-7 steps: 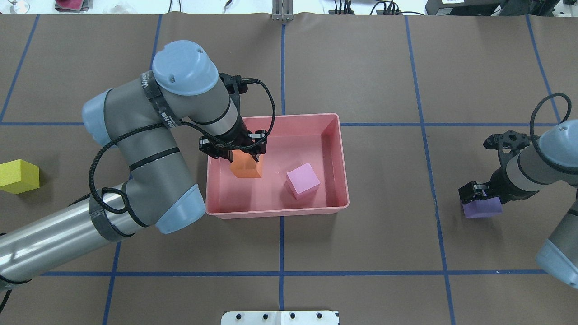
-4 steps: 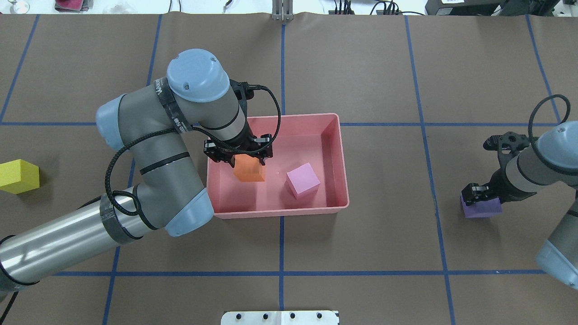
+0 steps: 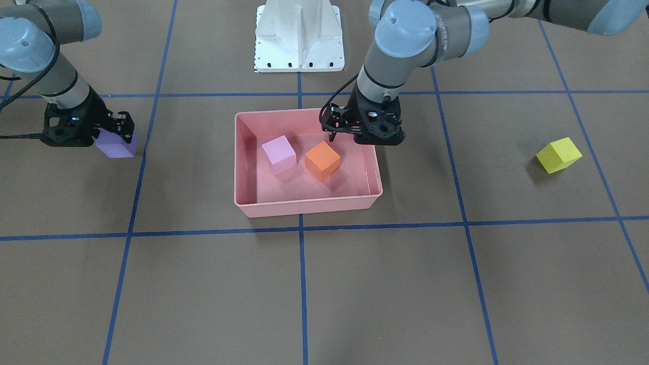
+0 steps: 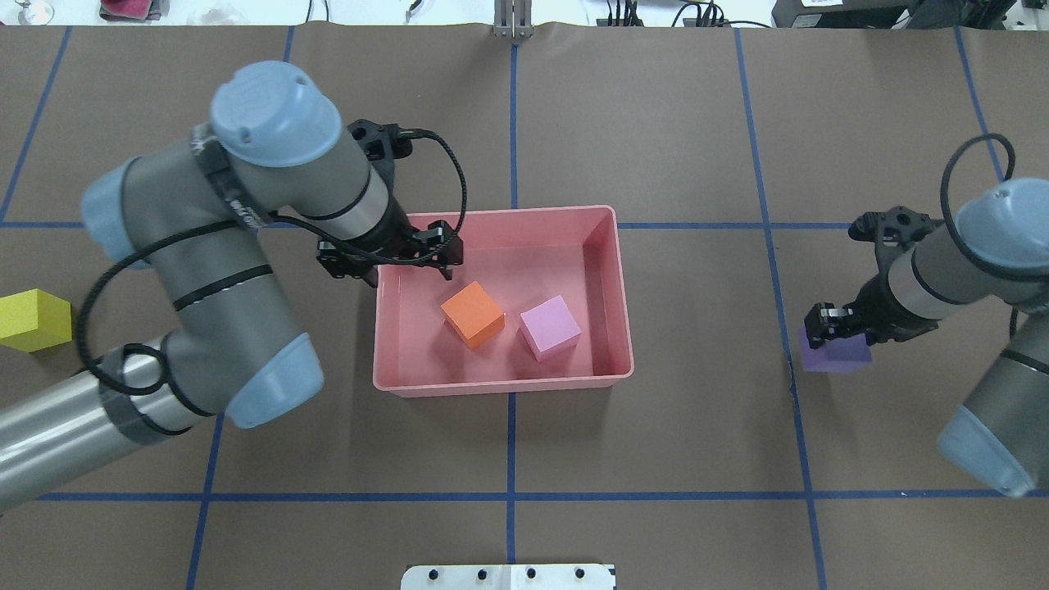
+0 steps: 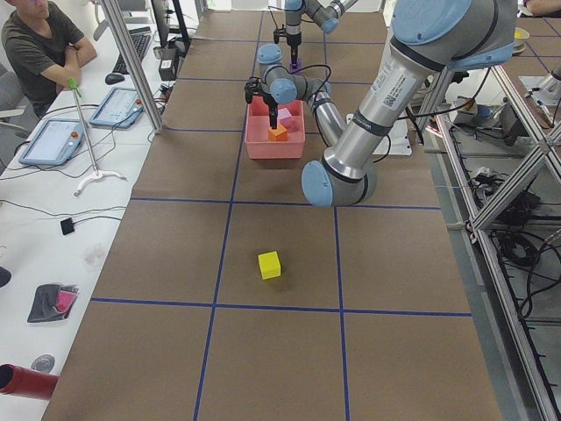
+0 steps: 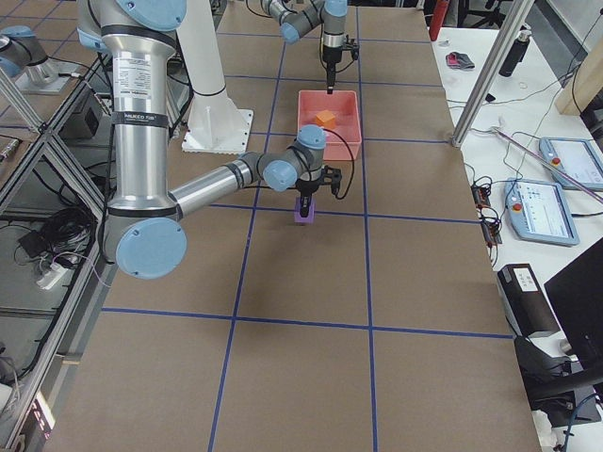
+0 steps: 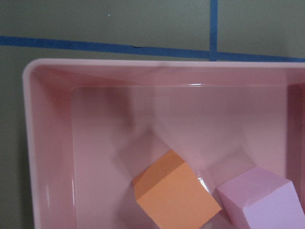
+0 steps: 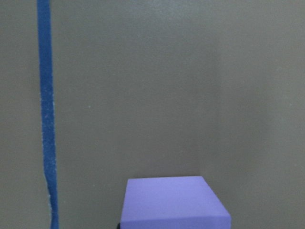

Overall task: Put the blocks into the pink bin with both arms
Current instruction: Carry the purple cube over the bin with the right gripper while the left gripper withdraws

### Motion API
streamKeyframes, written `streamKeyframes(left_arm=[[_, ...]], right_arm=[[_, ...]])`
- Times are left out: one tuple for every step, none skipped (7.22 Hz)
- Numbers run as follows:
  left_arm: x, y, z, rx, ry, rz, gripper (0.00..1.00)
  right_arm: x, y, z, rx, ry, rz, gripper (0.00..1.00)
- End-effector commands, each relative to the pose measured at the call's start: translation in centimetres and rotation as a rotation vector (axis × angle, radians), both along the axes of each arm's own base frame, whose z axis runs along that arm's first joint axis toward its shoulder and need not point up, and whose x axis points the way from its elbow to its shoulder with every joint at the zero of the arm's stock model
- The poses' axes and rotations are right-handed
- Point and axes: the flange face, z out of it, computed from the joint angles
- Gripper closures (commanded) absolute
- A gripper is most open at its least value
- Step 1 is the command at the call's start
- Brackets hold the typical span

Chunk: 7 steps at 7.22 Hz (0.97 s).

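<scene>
The left hand [image 4: 410,274] hangs with its fingers spread and nothing between them, above the pink bin's [image 4: 508,383] corner. The orange block [image 4: 473,314] lies loose on the bin floor, below that hand and a little toward the right hand's side, with the light pink block [image 4: 550,327] just beyond it. The yellow block [image 4: 33,319] sits well out on the left hand's other side, alone on the desk [image 4: 656,451]. The right hand [image 4: 840,332] is clamped on the purple block [image 4: 836,359] (lifted or not, I can't tell), well apart from the bin.
</scene>
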Motion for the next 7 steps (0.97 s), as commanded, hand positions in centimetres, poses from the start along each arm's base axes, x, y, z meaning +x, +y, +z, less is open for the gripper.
streamKeyframes(left_arm=[[-10.7, 0.9, 8.7, 0.100, -0.041, 0.068, 0.01], [-16.1, -0.1, 13.1, 0.166, -0.090, 0.086, 0.01], [-21.2, -0.7, 17.7, 0.195, -0.091, 0.153, 0.01], [-25.1, -0.7, 21.7, 0.212, -0.122, 0.178, 0.01], [-26.2, -0.6, 24.7, 0.164, -0.151, 0.170, 0.01], [-28.6, -1.6, 27.7, 0.165, -0.172, 0.176, 0.01], [-29.6, -2.3, 30.0, 0.146, -0.188, 0.184, 0.01]], right_arm=[[-2.6, -4.9, -16.0, -0.040, 0.002, 0.040, 1.00], [-4.1, -5.0, -20.1, -0.087, -0.026, 0.110, 1.00], [-7.3, -4.0, -23.9, -0.101, -0.045, 0.162, 1.00], [-12.0, -1.4, -27.0, -0.119, -0.048, 0.194, 1.00], [-16.2, 1.2, -28.8, -0.110, -0.061, 0.194, 1.00], [-19.4, 3.0, -30.0, -0.142, -0.104, 0.224, 1.00], [-22.2, 4.1, -29.9, -0.139, -0.103, 0.231, 1.00]])
